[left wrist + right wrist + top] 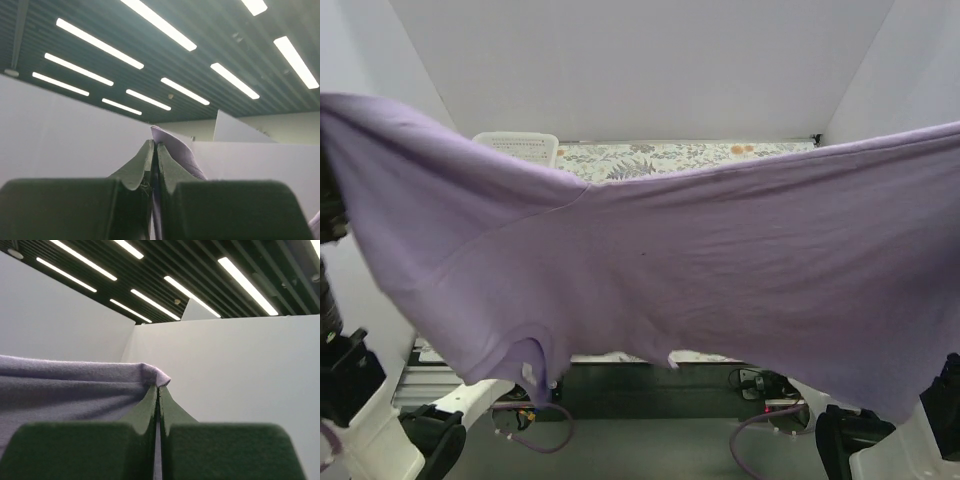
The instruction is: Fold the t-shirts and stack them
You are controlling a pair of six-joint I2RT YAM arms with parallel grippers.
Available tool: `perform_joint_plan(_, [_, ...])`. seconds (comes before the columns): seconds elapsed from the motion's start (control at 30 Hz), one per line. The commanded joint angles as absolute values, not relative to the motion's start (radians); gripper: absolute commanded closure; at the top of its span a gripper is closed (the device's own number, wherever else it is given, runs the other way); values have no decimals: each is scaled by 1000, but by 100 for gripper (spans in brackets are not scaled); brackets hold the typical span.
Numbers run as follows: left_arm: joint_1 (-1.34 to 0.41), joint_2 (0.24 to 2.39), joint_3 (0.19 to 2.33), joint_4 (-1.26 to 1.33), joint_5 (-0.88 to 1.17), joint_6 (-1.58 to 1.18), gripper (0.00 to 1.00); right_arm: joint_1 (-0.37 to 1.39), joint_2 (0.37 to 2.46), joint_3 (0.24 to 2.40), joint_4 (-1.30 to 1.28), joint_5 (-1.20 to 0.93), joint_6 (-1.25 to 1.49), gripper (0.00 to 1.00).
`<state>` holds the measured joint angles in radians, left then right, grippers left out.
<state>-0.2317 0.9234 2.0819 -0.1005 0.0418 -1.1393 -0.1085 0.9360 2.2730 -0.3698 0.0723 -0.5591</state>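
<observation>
1. t-shirt hangs in the air, stretched wide between both arms, above the bench.
2. left end effector clenched on a cloth edge; right end effector likewise.
3. Collar sags low, so the left grip is probably at a sleeve end, the right at the hem; can't confirm.
4. Lower both ends level and taut, and lay the shirt flat, clear of the basket.

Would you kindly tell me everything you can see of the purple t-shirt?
The t-shirt is plain lavender soft cloth, no print. It hangs spread wide in the air across the top view, sagging in the middle. The left gripper and right gripper each pinch an edge of it, pointing up toward the ceiling.
</observation>
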Motion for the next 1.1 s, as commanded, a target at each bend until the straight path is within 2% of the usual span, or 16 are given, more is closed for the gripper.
perform_joint_plan(0.0, [-242, 1031, 1970, -149, 12, -1115, 100, -86, 904, 2063, -396, 75, -589, 99])
perform_joint_plan(0.17, [-244, 1066, 1663, -129, -23, -1112, 100, -80, 760, 1565, -381, -64, -563, 99])
perform_joint_plan(0.2, [-244, 1078, 1509, -108, -12, -1123, 100, -80, 717, 1392, -370, -72, -557, 99])
perform_joint_plan(0.3, [-244, 1144, 1289, 33, 70, -1138, 100, -80, 651, 1139, -278, -94, -522, 99])
perform_joint_plan(0.33, [-244, 1172, 1170, 108, 84, -1138, 100, -80, 641, 982, -185, -106, -503, 99])
perform_joint_plan(0.43, [-244, 1313, 1033, 269, 104, -1135, 100, -83, 678, 710, 36, -106, -443, 99])
perform_joint_plan(0.57, [-236, 1570, 1096, 307, 124, -1124, 100, -171, 881, 531, 325, -158, -423, 99])
perform_joint_plan(0.67, [-235, 1762, 1225, 258, 137, -1120, 100, -238, 1068, 569, 465, -184, -417, 99])
perform_joint_plan(0.7, [-235, 1823, 1248, 252, 132, -1121, 100, -245, 1206, 604, 471, -187, -416, 99])
perform_joint_plan(0.8, [-235, 1894, 1340, 239, 114, -1126, 100, -278, 1432, 737, 468, -231, -384, 99])
perform_joint_plan(1.07, [-221, 2031, 1583, 166, 77, -1108, 100, -294, 1686, 962, 472, -275, -249, 99])
